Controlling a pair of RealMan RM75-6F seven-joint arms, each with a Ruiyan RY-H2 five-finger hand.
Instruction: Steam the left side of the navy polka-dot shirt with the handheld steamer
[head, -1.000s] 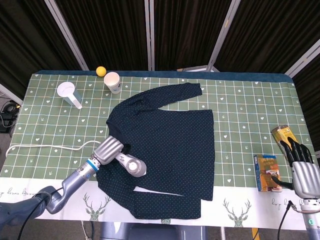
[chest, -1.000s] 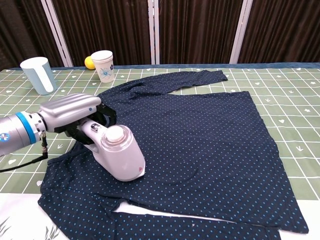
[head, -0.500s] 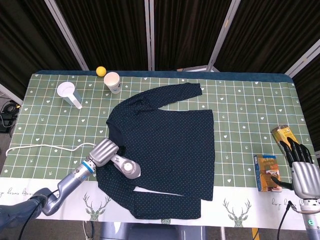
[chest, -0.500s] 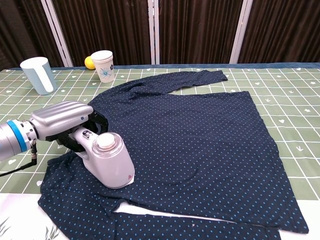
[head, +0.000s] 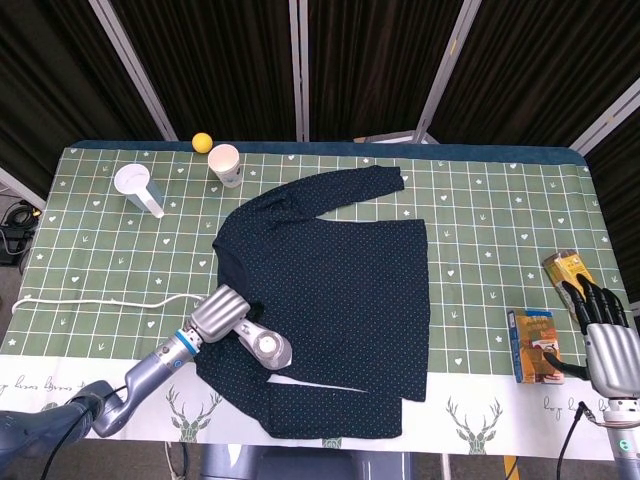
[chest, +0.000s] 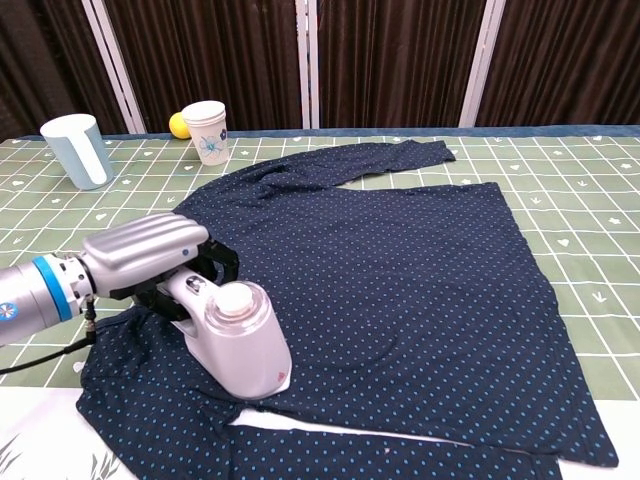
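Observation:
The navy polka-dot shirt (head: 340, 270) (chest: 400, 270) lies spread flat on the green checked tablecloth. My left hand (head: 218, 312) (chest: 145, 258) grips the handle of the white handheld steamer (head: 262, 346) (chest: 238, 340), whose head rests on the shirt's near-left part, close to the lower sleeve. Its white cord (head: 95, 301) trails off to the left. My right hand (head: 605, 340) hovers at the table's right edge with its fingers straight and apart, holding nothing; the chest view does not show it.
A paper cup (head: 226, 164) (chest: 207, 130), a yellow ball (head: 202, 142) (chest: 178, 125) and a light blue cup (head: 138, 188) (chest: 79, 150) stand at the back left. A small box (head: 534, 345) and a gold packet (head: 566, 270) lie beside my right hand.
My left hand has slid the steamer over the shirt's left side, first toward the left edge, then back right and nearer the front. The right hand has not moved.

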